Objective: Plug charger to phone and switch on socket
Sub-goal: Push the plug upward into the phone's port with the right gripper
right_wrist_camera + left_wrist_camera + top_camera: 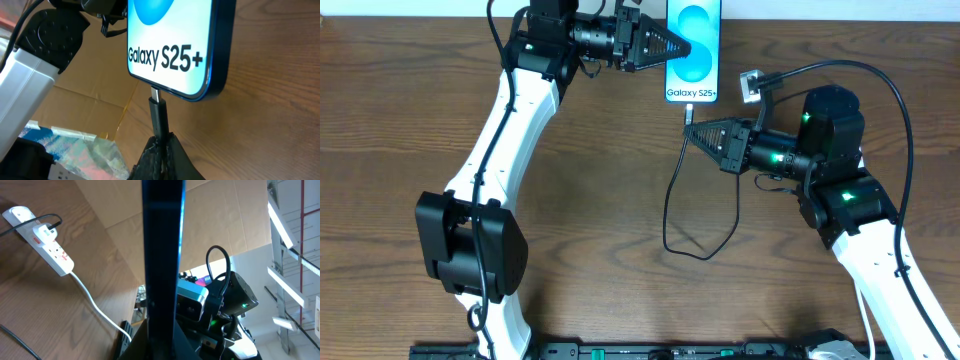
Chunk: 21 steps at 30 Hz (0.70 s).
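The phone, blue screen reading "Galaxy S25+", is at the table's far middle. My left gripper is shut on its left edge; in the left wrist view the phone is a dark upright bar between the fingers. My right gripper is shut on the charger's black plug. The plug's metal tip meets the bottom edge of the phone. The black cable loops down over the table. The white socket strip lies flat in the left wrist view, with a black cable plugged in.
The socket's white cord runs across the wood toward the table edge. Brown cardboard stands beyond the table. The right arm is at the right, the left arm at the left.
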Each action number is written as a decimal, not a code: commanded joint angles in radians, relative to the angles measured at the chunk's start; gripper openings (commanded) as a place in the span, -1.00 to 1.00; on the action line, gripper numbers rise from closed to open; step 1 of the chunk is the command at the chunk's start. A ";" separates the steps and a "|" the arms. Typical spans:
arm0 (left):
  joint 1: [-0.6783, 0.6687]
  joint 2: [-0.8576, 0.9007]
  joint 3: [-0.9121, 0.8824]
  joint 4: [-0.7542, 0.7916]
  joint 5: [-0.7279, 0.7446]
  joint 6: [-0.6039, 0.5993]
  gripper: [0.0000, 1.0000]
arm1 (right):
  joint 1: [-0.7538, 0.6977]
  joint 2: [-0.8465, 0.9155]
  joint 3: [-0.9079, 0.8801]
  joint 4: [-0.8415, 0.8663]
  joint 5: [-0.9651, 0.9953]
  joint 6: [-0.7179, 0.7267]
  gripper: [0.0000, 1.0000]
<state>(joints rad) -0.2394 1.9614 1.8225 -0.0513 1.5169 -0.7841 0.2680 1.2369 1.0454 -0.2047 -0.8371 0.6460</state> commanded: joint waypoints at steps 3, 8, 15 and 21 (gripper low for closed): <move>-0.002 -0.030 0.014 0.008 0.032 0.024 -0.86 | 0.006 0.006 0.009 0.003 0.013 -0.011 -0.97; -0.002 -0.030 0.014 0.008 0.046 0.025 -0.85 | 0.006 0.006 0.010 0.006 0.016 -0.011 -0.97; -0.002 -0.030 0.014 0.008 0.046 0.029 -0.85 | 0.000 0.006 0.010 0.007 0.014 -0.001 -0.98; -0.002 -0.030 0.014 0.008 0.047 0.029 -0.85 | 0.000 0.006 0.015 0.008 0.015 0.005 -0.97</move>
<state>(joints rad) -0.2394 1.9614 1.8225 -0.0513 1.5211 -0.7807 0.2676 1.2369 1.0454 -0.2039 -0.8299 0.6468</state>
